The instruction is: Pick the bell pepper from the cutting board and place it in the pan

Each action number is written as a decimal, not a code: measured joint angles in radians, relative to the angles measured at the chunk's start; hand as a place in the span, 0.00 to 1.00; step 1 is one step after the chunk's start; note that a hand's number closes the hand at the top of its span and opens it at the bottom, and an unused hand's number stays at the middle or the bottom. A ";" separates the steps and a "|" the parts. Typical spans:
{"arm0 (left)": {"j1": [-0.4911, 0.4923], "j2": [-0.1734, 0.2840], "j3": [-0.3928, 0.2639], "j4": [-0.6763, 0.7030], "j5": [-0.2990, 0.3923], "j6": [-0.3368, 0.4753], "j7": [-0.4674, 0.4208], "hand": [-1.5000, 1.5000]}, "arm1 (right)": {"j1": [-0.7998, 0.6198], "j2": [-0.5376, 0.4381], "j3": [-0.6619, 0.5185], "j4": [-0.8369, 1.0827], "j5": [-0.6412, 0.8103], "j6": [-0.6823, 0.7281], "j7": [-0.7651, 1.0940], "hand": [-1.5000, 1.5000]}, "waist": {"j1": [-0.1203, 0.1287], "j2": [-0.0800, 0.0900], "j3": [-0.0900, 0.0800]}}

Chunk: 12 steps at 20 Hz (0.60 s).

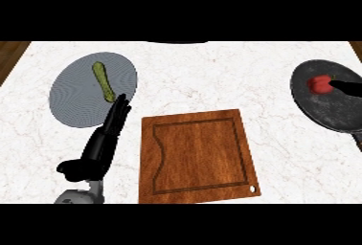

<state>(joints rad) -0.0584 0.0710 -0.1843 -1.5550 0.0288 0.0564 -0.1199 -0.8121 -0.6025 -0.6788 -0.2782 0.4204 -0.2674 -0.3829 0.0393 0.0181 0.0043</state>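
- At the centre of the marble counter (198, 76), slightly toward 6 o'clock, lies a wooden cutting board (198, 155) with a routed groove near its edge and a small hole at its 5 o'clock corner; its surface carries nothing.
- At 3 o'clock sits a dark round pan (318, 107), cut off by the view's right edge. The red bell pepper (320, 84) lies inside it, in the part of the pan toward 12 o'clock.
- Right hand (348, 88): only a black portion enters from the right edge, over the pan, its tip touching or just beside the pepper's 3 o'clock side. Whether the fingers are spread or curled cannot be told, nor whether they hold the pepper.
- At 10 o'clock rests a grey plate (71, 95) bearing a long green vegetable (103, 81), lying roughly along the 12-to-6 line; its kind cannot be told for certain.
- Left hand (106, 136): rises from the 7 o'clock region, fingers straight and held together, pointing toward 12 o'clock. The fingertips (121, 101) overlap the plate's 5 o'clock rim, near the lower end of the green vegetable. It holds nothing.
- The left hand stands just beside the cutting board's 9 o'clock edge.
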 measured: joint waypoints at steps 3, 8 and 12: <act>0.002 -0.008 -0.002 -0.010 -0.010 0.016 0.016 0.50 | 0.033 -0.036 -0.044 0.008 -0.061 0.102 -0.048 0.00 | -0.013 -0.006 -0.001; -0.001 0.009 0.027 -0.002 0.006 -0.003 0.013 0.50 | 0.103 -0.076 -0.069 0.010 -0.129 0.316 -0.112 0.00 | -0.028 -0.012 -0.003; 0.029 0.009 0.027 -0.011 0.002 -0.007 0.003 0.50 | 0.180 -0.089 -0.059 -0.013 -0.163 0.448 -0.173 0.00 | -0.034 -0.016 -0.003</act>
<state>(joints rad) -0.0298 0.0799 -0.1573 -1.5664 0.0311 0.0490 -0.1166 -0.6325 -0.6915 -0.7377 -0.2912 0.2571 0.1811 -0.5558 0.0057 0.0023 0.0010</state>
